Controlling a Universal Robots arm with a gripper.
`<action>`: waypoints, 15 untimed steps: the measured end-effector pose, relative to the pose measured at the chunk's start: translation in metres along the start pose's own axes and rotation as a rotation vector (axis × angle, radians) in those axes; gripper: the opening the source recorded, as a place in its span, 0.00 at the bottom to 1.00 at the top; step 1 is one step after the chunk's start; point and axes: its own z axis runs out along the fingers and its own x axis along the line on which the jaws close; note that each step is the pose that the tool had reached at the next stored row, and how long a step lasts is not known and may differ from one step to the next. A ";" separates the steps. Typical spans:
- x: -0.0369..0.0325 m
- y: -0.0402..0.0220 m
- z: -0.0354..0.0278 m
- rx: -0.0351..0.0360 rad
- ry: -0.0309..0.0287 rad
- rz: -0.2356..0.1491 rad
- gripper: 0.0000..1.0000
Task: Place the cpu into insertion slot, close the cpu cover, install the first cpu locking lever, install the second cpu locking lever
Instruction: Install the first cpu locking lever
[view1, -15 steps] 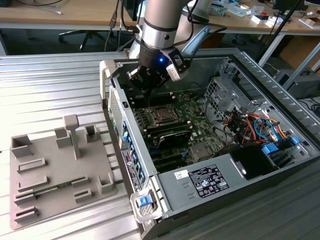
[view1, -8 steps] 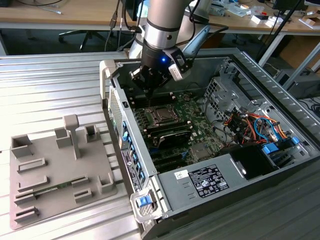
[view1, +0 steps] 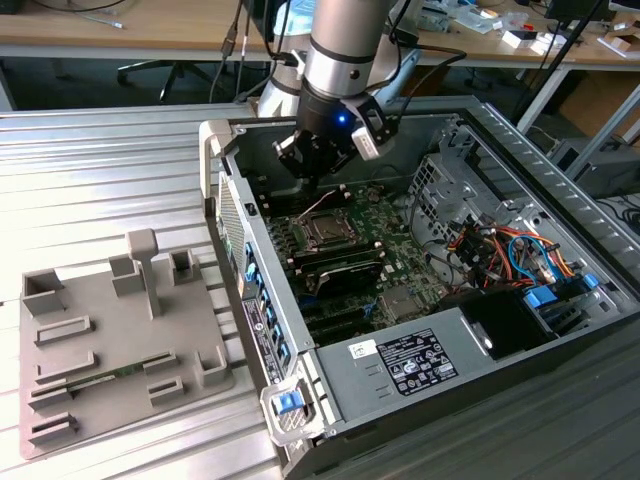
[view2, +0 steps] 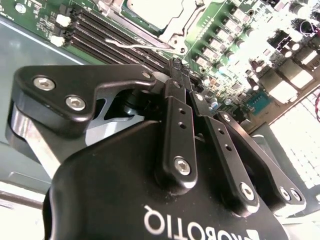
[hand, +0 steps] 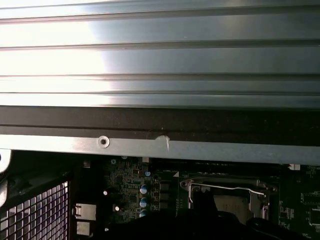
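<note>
I am holding my tool (view1: 318, 165) over the open computer case (view1: 560, 180), with its fingers (view2: 176, 125) pressing together at the tips and gripping nothing. Just below the tool's tips, the cpu (view2: 150, 9) is lying in the insertion slot (view1: 325, 232). Its silvery face is showing through the cpu cover (view2: 172, 31), which seems to be lying flat around it. A thin wire lever (hand: 227, 187) is sticking up at a slant from the slot's corner. The case is resting on a pale, ribbed metal surface (view1: 100, 170). Beyond the case wall from my tool, a grey holder tray (view1: 110, 340) is sitting on that surface. Behind my arm, a long wooden desk (view1: 150, 35) is standing across the room, with cables hanging from it and small clutter lying on it.
</note>
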 end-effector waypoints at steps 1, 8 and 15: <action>-0.0007 0.0000 0.0000 0.0000 0.0000 0.000 0.11; -0.0055 -0.0001 0.0004 -0.0001 -0.0001 0.000 0.11; -0.0057 -0.0001 0.0010 -0.0002 0.0000 -0.008 0.11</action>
